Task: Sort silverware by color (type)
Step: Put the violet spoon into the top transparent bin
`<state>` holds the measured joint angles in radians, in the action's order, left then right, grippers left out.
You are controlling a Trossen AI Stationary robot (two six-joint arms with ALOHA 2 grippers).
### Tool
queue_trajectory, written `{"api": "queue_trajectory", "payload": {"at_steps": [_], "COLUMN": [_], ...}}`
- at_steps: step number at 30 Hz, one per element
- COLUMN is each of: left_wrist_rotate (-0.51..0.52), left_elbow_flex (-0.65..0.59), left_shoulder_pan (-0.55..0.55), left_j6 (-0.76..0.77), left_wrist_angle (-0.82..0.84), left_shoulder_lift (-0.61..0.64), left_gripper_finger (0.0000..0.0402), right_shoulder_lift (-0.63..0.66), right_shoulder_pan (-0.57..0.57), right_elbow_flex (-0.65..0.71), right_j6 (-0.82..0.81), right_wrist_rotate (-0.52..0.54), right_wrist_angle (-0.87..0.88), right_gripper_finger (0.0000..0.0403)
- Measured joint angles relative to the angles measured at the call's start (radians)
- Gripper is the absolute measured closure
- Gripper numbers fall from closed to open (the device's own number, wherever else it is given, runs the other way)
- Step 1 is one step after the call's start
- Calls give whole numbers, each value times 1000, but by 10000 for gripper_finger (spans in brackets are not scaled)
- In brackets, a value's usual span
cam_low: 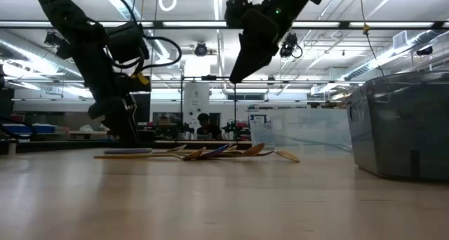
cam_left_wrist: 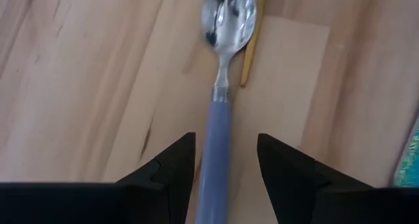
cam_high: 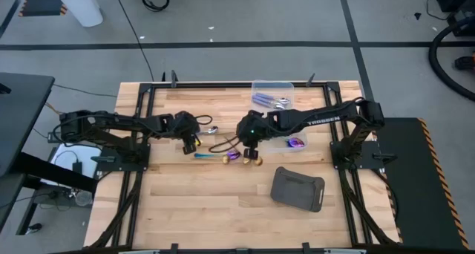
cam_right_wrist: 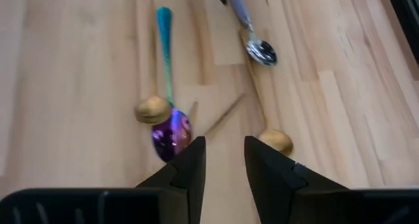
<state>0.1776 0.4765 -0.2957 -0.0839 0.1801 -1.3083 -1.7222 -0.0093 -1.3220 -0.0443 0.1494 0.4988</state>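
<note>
Lilac spoon [cam_left_wrist: 221, 112]: it lies flat on the bench [cam_high: 223, 209], silver bowl pointing away from my left wrist, its lilac handle running back between my two left fingers.

Left gripper [cam_left_wrist: 226, 165]: I have it low over that handle, fingers parted to a moderate gap with the handle between them; I see no contact on either side, so I judge the grasp not yet made.

Loose pile [cam_high: 230, 154]: just beside the lilac spoon, toward the bench's middle, lie a teal-and-purple rainbow spoon [cam_right_wrist: 167, 86], at least two gold pieces [cam_right_wrist: 152, 109] and a thin gold stick crossing them. All of these are unsorted.

Right gripper [cam_right_wrist: 224, 162]: I hold it above the pile, on the far side of it from the lilac spoon, fingers a narrow gap apart and holding nothing. The rainbow spoon's purple bowl sits just beside my right fingertips.

Sorted so far: a clear tub [cam_high: 273, 98] near the bench's back edge, well apart from the lilac spoon, holds several lilac-handled pieces; a second tub [cam_high: 291, 142] beyond my right gripper holds something purple, which I take for rainbow pieces.

Gold: I see no tub with gold pieces in it.

Grey tray [cam_high: 298, 189]: it sits toward the front edge, well apart from the lilac spoon.

Progress: I judge the sorting partly done, with the pile left.
</note>
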Motion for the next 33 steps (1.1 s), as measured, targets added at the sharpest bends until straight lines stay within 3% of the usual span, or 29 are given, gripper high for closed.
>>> {"api": "queue_trajectory", "payload": {"at_steps": [5,13,21,29,33], "left_wrist_rotate": [-4,-105,-114,-122,-139], "left_elbow_flex": [-54,-121,-135,-125,-108], "left_shoulder_pan": [-37,-96,-72,-59,-30], "left_j6": [49,125,152,222,245], "left_wrist_angle": [-45,-80,-62,-69,-52], "left_shoulder_lift": [0,5,7,9,43], "left_gripper_finger": [230,238,341,344,344], "right_shoulder_lift": [0,0,0,-9,-17], "right_shoulder_pan": [50,91,112,113,121], "right_elbow_flex": [0,0,0,0,0], "right_j6": [-13,-32,-44,-52,29], "right_wrist_rotate": [16,18,18,18,76], "right_wrist_angle": [-21,-27,-27,-12,17], "right_gripper_finger": [288,288,288,288,290]}}
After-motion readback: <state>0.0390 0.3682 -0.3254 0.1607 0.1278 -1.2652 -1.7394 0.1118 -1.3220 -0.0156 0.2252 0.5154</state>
